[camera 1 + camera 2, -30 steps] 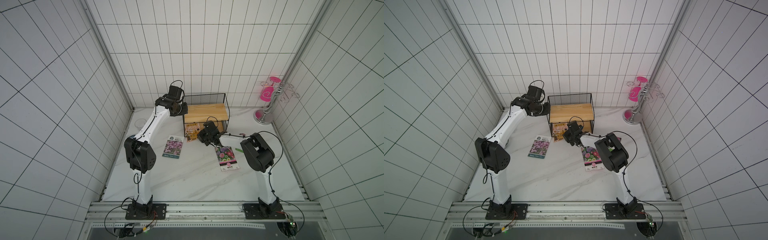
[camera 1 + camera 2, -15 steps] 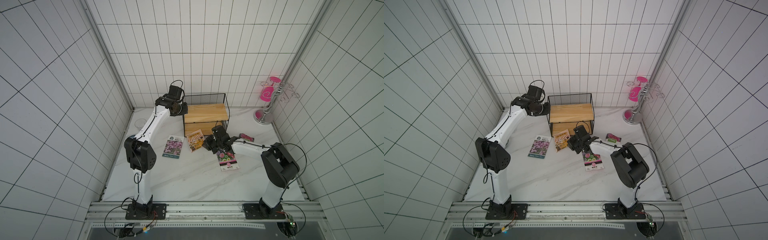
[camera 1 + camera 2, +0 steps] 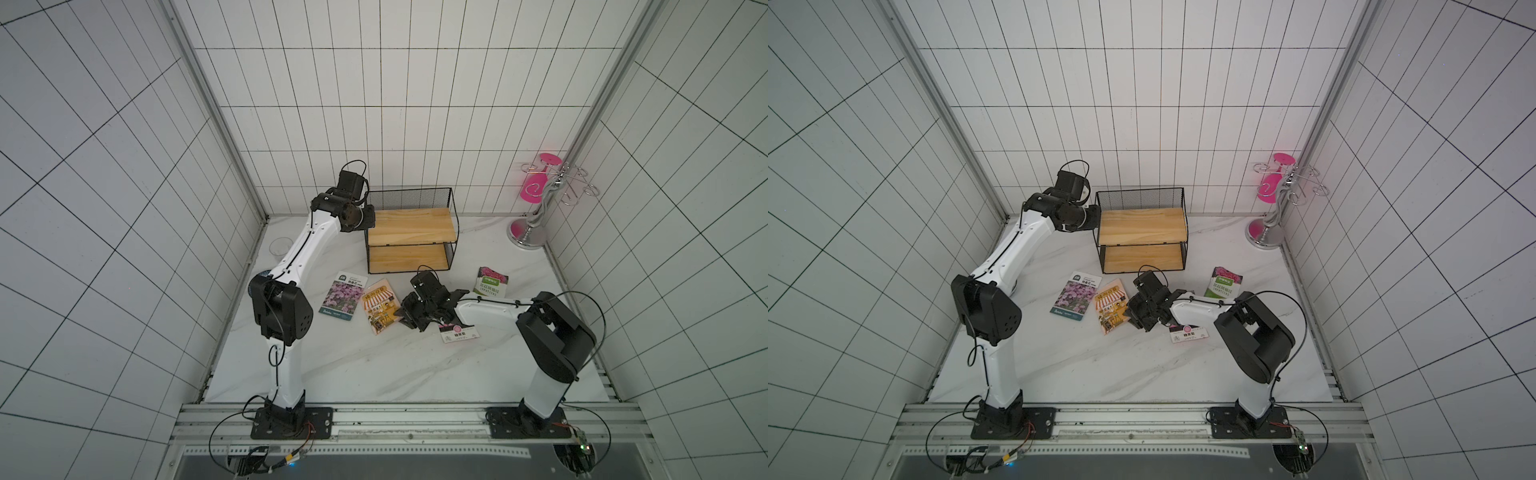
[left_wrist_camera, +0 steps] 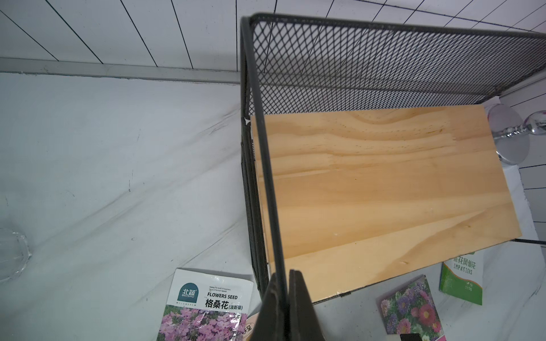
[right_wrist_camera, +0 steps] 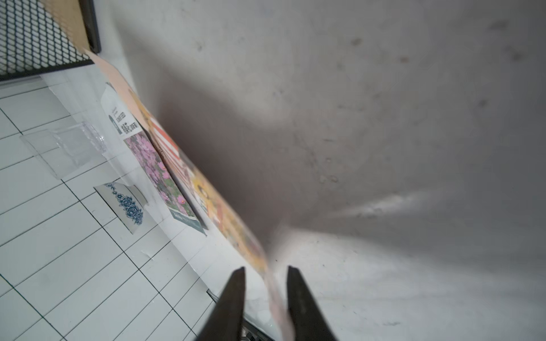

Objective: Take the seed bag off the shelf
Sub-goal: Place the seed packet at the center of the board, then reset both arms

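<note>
Although it lies clear of the shelf, the seed bag (orange, shopfront print) rests on the marble table just in front of it, between a purple flower packet and the right gripper. Jaws of the right gripper: apart, with the bag's near edge passing between them in the wrist view. Jaws of the left gripper: together, pinched on the shelf's upper side wire. Also on the table: green packet; pink packet, partly under the right arm; chrome stand, far corner.
</note>
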`<state>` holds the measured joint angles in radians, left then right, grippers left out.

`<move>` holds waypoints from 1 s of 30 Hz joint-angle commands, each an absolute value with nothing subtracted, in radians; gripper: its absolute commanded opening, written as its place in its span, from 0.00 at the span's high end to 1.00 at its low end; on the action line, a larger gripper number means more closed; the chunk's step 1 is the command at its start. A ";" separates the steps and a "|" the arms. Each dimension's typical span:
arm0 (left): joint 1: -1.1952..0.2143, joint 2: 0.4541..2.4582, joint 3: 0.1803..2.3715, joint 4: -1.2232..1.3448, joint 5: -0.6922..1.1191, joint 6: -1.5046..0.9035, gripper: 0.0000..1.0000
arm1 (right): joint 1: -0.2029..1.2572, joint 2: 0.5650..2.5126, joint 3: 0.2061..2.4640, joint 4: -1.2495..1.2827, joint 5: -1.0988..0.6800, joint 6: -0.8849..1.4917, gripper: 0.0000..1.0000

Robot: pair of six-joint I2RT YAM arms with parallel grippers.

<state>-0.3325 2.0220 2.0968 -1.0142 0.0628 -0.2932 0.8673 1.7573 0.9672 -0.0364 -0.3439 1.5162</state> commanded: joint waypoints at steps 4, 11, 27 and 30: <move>-0.336 2.052 2.004 -1.131 -0.028 -0.272 0.29 | 0.860 1.597 0.949 -0.194 -0.293 1.459 0.01; -0.341 1.988 1.971 -1.129 -0.147 -0.278 0.01 | 0.751 1.372 0.897 -0.353 -0.235 1.387 0.01; -0.301 1.612 1.782 -0.911 -0.150 -0.260 0.01 | 0.295 1.270 1.063 -0.658 -0.289 0.932 0.01; -0.211 1.501 1.665 -0.853 -0.074 -0.309 0.01 | 0.210 1.330 1.147 -0.712 -0.253 0.790 0.01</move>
